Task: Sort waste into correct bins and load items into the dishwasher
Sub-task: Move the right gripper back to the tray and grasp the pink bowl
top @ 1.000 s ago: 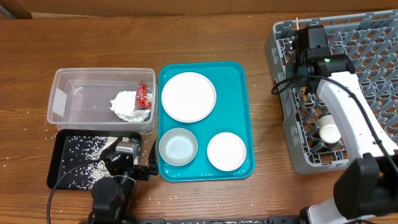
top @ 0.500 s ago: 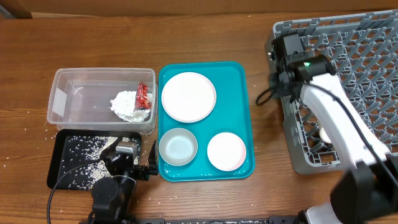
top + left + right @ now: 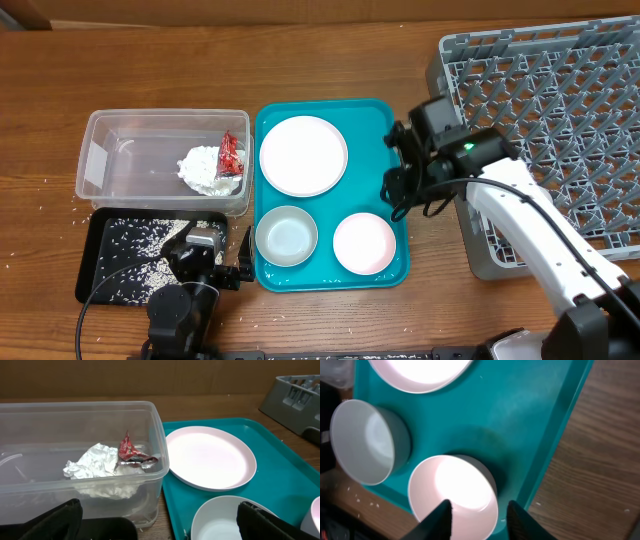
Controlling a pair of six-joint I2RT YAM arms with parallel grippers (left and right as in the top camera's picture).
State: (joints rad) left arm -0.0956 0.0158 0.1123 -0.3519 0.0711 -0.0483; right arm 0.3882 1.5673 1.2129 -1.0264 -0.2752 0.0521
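Observation:
My right gripper [image 3: 396, 176] is open and empty over the teal tray's right side. In the right wrist view it [image 3: 477, 522] straddles the near rim of the pale pink bowl [image 3: 452, 492] from above. The white bowl [image 3: 286, 237] and white plate [image 3: 303, 154] sit on the same tray. The clear tub [image 3: 110, 160] holds the red wrapper [image 3: 230, 152] and tissue wad [image 3: 205, 170]. The black tray [image 3: 100, 270] holds rice grains [image 3: 140, 250]. My left gripper [image 3: 205, 262] is open and empty at the black tray's right end. The grey rack [image 3: 540, 110] stands at the right. No chopsticks show.
The teal tray [image 3: 375, 120] lies mid-table between the tub and the rack. A few loose rice grains [image 3: 60, 200] lie on the wood left of the tub. My right arm [image 3: 540, 230] crosses the rack's front left corner.
My right gripper has swung from the rack's back left corner leftward and toward the front, to above the teal tray by the pink bowl. The left arm has not moved.

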